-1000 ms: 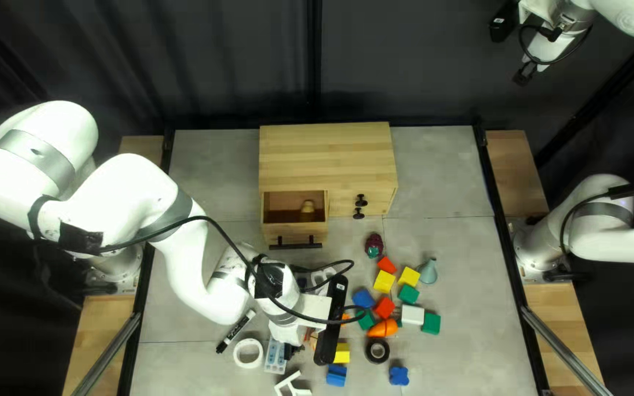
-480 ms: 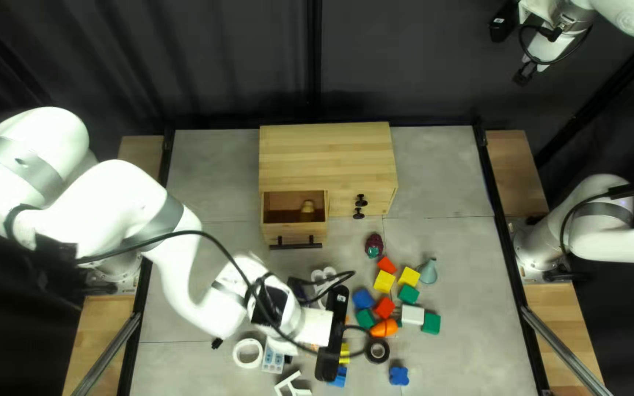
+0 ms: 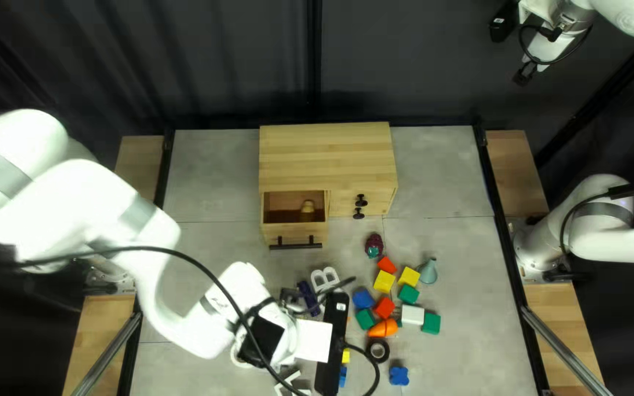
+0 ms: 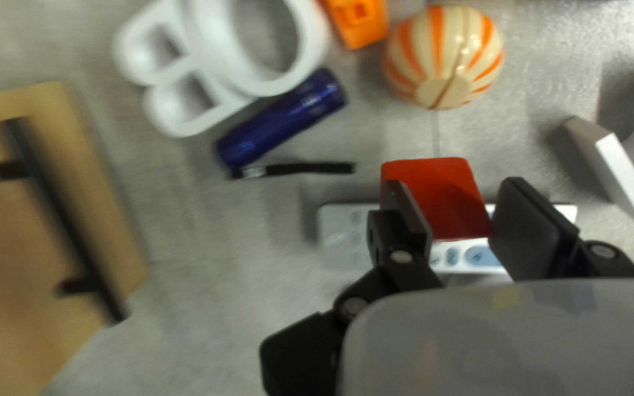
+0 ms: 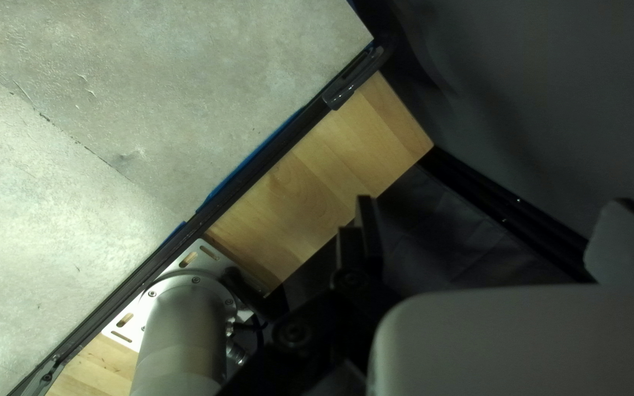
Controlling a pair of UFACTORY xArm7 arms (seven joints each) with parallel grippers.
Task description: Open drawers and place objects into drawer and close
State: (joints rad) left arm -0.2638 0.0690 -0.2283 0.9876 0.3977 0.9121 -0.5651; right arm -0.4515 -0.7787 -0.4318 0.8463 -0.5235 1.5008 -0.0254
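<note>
The wooden cabinet (image 3: 328, 154) has its left drawer (image 3: 304, 233) pulled out, with a small tan object (image 3: 307, 208) inside. My left gripper (image 3: 332, 343) is over the clutter in front of it, its fingers hidden there by its own body. In the left wrist view my left gripper (image 4: 462, 214) is shut on a red block (image 4: 434, 192), held above a grey-and-white remote (image 4: 346, 235). The drawer's black handle (image 4: 59, 216) is on its front, at the left edge of that view. Far from the table, my right gripper (image 3: 504, 22) is raised; in its wrist view the right gripper (image 5: 489, 235) stands wide open, holding nothing.
Around the left gripper lie white letters (image 4: 185, 81), a blue cylinder (image 4: 280, 121), a striped ball (image 4: 442, 55) and a white bracket (image 4: 618, 172). Several coloured blocks (image 3: 408, 295), a teal cone-like piece (image 3: 428, 271) and black tape (image 3: 378, 350) lie to the right.
My left arm has pulled back toward its base and the near edge, uncovering the dark blue cylinder and white letters. The right arm and the drawer have stayed put.
</note>
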